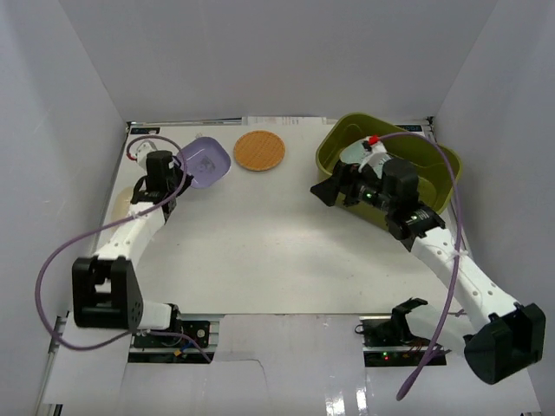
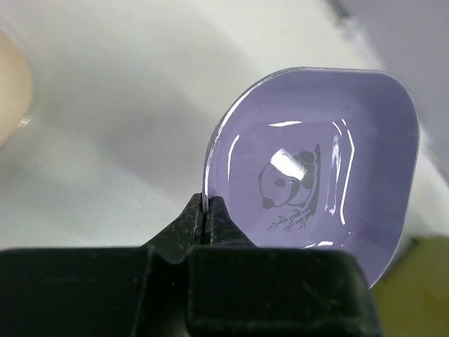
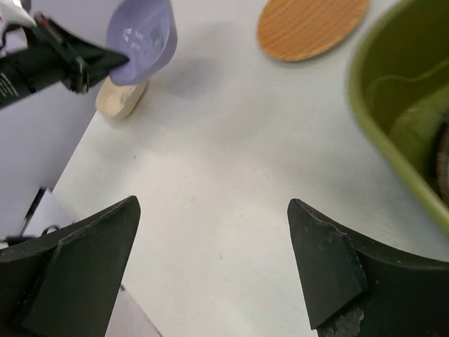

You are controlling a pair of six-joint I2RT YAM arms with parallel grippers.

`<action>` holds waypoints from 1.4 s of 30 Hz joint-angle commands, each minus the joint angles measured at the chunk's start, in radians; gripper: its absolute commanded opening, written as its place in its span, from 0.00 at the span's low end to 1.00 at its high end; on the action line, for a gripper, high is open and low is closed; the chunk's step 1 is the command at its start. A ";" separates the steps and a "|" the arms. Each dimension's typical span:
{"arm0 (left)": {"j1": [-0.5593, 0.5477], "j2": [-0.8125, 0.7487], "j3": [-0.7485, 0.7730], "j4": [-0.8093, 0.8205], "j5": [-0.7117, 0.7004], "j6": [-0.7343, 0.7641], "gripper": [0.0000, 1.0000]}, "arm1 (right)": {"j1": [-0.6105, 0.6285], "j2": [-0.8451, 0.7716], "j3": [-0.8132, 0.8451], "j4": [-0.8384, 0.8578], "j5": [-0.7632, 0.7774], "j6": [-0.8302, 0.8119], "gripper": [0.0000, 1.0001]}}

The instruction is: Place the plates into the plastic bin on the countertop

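My left gripper (image 1: 179,167) is shut on the near rim of a lavender square plate (image 1: 206,161) with a panda print and holds it tilted above the countertop (image 1: 260,234); the left wrist view shows the fingertips (image 2: 205,210) pinching the plate (image 2: 316,175). An orange wood-grain round plate (image 1: 259,150) lies at the back centre. A cream plate (image 1: 120,204) lies under my left arm. The olive-green bin (image 1: 434,160) stands at the back right with a pale dish (image 1: 354,153) inside, mostly hidden by my right arm. My right gripper (image 1: 324,192) is open and empty left of the bin, above bare surface (image 3: 214,210).
White walls enclose the countertop on three sides. The right wrist view shows the lavender plate (image 3: 140,35), the cream plate (image 3: 123,98), the orange plate (image 3: 309,24) and the bin's rim (image 3: 393,133). A purple cable loops from each arm.
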 commanded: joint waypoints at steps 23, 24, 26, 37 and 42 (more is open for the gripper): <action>-0.269 -0.630 -0.270 -0.038 0.485 0.120 0.00 | 0.480 0.478 0.485 -0.210 0.316 -0.163 0.57; -0.269 -0.635 -0.264 -0.041 0.494 0.125 0.00 | 0.480 0.478 0.482 -0.201 0.355 -0.157 0.42; -0.269 -0.638 -0.256 -0.047 0.514 0.143 0.10 | 0.481 0.483 0.491 -0.199 0.395 -0.151 0.11; -0.269 -0.727 -0.210 -0.274 0.589 0.372 0.98 | 0.021 0.307 0.442 -0.198 0.521 -0.113 0.08; -0.269 -0.842 -0.337 -0.241 0.583 0.364 0.98 | -0.275 0.313 0.367 -0.178 0.506 -0.094 0.08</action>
